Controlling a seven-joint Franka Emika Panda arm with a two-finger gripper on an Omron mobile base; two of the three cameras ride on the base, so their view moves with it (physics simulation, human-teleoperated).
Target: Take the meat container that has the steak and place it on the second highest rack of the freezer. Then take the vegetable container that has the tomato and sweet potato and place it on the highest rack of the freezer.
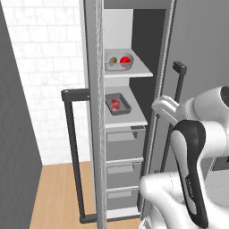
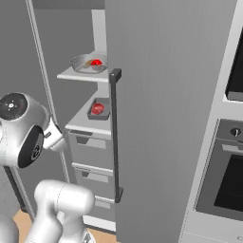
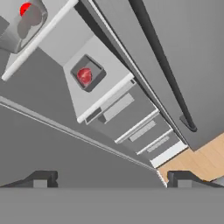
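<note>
The meat container (image 1: 118, 105), a shallow dark square tray with the red steak (image 1: 116, 104) lying in it, is sitting on the lower of two shelves (image 1: 134, 117) in the open freezer, above three drawers (image 1: 125, 145). The vegetable container (image 1: 120, 61), a round grey bowl carrying the tomato (image 1: 125, 59) and the brownish sweet potato (image 1: 113, 60), is resting on the upper shelf (image 1: 141, 67).

The gripper (image 3: 112, 179) is hanging well back from the shelves with nothing between its tips, which are standing wide apart in the hand view.

I am judging both containers as rigid and light, with smooth walls that could slip. A pinch over one rim wall looks the best hold, keeping each level so the food is not rolling out.

No label, brand or writing is readable on either container.
</note>
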